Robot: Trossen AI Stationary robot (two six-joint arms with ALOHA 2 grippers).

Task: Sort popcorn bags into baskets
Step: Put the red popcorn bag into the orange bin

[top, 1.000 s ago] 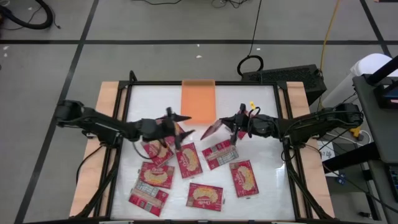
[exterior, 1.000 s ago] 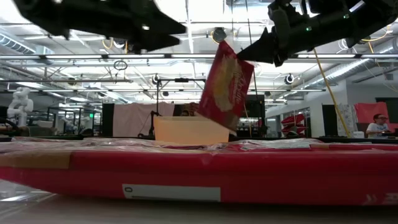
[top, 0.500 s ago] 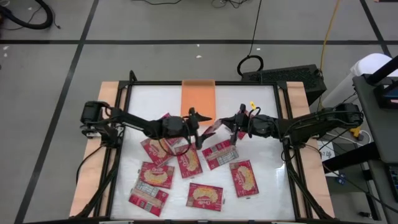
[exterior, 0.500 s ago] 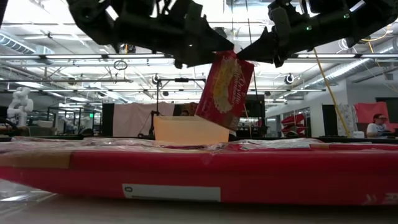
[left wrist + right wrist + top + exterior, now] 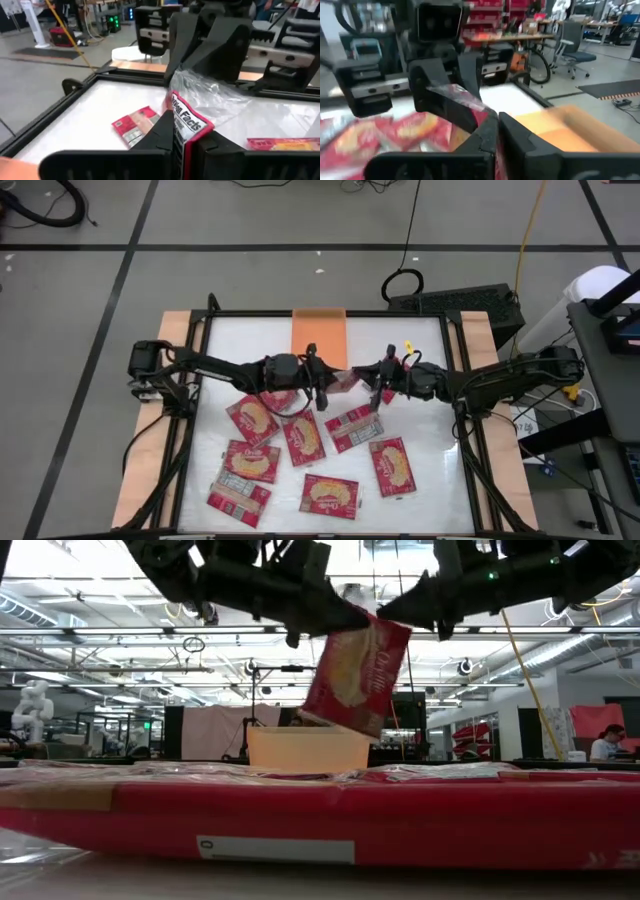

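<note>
One red popcorn bag hangs in the air between both grippers, just in front of the orange basket. My left gripper reaches in from the table's left and is shut on the bag. My right gripper comes from the right and is shut on the same bag. Several more popcorn bags lie flat on the white table top nearer the front edge. My left gripper pinches the bag's upper edge, beside the white lettering, between its two fingers. The fingers come in about level from the table's left. The bag is clear of the table and hangs tilted below them. My right gripper pinches the bag's crinkled upper end between its two fingers. They come in about level from the table's right, opposite the left gripper. The bag hangs below, its lower end swung toward the left, above the basket's rim in the low view.
The basket stands at the middle of the far edge. A black frame rims the table. Loose bags cover the middle and near part. Bare white surface lies at the far right and far left.
My left gripper has moved toward the table's right, up to the bag hanging from my right gripper, and has shut on its upper edge. The bag has tipped, its lower end swinging left and rising a little. My right gripper has stayed where it was.
</note>
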